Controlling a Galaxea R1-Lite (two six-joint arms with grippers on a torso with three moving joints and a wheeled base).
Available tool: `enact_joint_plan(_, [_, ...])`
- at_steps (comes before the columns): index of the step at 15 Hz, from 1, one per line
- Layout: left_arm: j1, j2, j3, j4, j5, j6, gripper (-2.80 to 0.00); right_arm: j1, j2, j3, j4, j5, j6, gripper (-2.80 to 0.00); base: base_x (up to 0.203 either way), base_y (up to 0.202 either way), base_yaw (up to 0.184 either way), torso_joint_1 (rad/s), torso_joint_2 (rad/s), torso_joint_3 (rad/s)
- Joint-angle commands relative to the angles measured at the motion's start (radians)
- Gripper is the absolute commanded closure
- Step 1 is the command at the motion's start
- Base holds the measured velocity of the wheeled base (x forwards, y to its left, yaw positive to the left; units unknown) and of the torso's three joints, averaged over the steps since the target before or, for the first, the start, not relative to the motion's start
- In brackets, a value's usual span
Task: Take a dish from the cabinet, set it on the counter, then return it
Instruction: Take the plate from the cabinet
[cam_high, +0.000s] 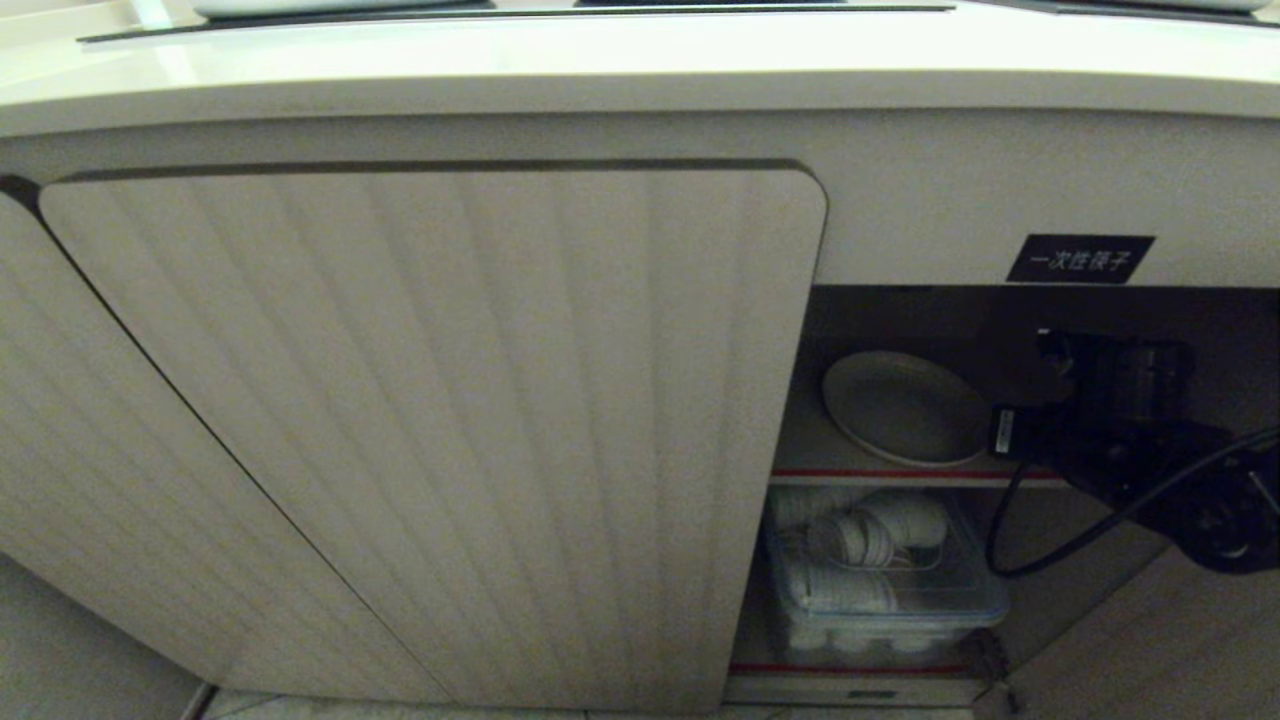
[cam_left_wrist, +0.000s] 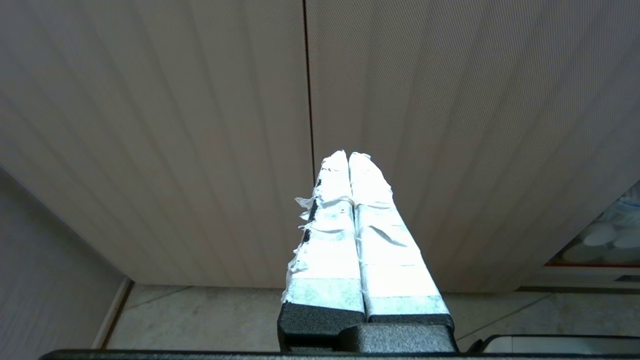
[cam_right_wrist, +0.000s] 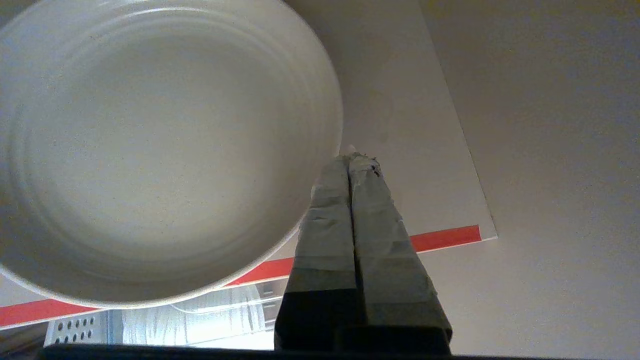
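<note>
A: Since its tape-wrapped fingers (cam_right_wrist: 350, 210) are pressed together with nothing between them, the right gripper (cam_right_wrist: 354, 159) sits just beside the round, matte cream-beige dish (cam_right_wrist: 160, 150), at its rim.

B: So the dish lies on the inner shelf (cam_right_wrist: 425, 165), the one with the red front edge?

A: Yes, inside the low beige cabinet (cam_high: 450, 420) with vertically ribbed doors. This looks like the reach for it; whether the tips touch the rim is unclear.

B: Next?

A: Probably spreading the fingers to pinch that low raised rim. The left gripper (cam_left_wrist: 348, 155), also closed and empty, hangs parked before a ribbed door.
</note>
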Motion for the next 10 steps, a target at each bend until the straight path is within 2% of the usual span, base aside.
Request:
enact_joint_plan(1, [0.0, 0.0, 0.0, 0.0, 0.0, 0.0, 0.0, 0.0, 0.001, 0.001, -0.008, -0.002, -0.001, 0.0, 0.0, 0.0, 0.0, 0.0, 0.0, 0.0])
enact_joint_plan(6, [0.0, 0.0, 0.0, 0.0, 0.0, 0.0, 0.0, 0.0, 0.003, 0.003, -0.006, -0.014, -0.001, 0.0, 0.0, 0.0, 0.0, 0.0, 0.0, 0.0])
enact_joint_plan(7, [0.0, 0.0, 0.0, 0.0, 0.0, 0.0, 0.0, 0.0, 0.003, 0.003, -0.005, -0.025, -0.001, -1.13, 0.0, 0.0, 0.0, 0.0, 0.0, 0.0])
enact_joint_plan(8, [0.0, 0.0, 0.0, 0.0, 0.0, 0.0, 0.0, 0.0, 0.003, 0.003, -0.006, -0.026, -0.001, -2.8, 0.0, 0.0, 0.0, 0.0, 0.0, 0.0])
enact_joint_plan(10, [0.0, 0.0, 0.0, 0.0, 0.0, 0.0, 0.0, 0.0, 0.003, 0.0, -0.006, -0.028, -0.001, -2.8, 0.0, 0.0, 0.0, 0.0, 0.0, 0.0])
